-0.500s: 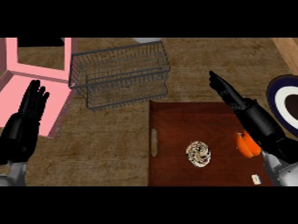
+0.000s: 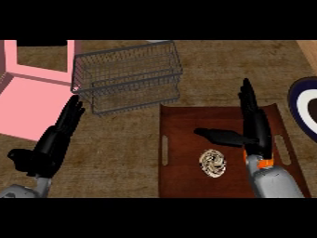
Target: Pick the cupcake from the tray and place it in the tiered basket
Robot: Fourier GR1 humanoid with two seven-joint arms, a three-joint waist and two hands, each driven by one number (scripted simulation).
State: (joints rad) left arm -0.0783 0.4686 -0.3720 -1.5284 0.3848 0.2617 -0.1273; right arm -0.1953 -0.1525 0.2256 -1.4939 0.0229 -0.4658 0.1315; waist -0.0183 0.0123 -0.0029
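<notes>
Your right hand (image 2: 254, 128) hovers open over the tray (image 2: 185, 179), fingers straight and thumb spread to the left. The cupcake (image 2: 213, 163) sits on the tray just below that thumb, untouched. Your left hand (image 2: 56, 139) rests open at the left, near the tiered basket (image 2: 126, 79).

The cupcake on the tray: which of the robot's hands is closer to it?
The right. The right hand is open over the tray, just right of the cupcake, not touching it. The left hand is open off the tray, far left over the counter.
</notes>
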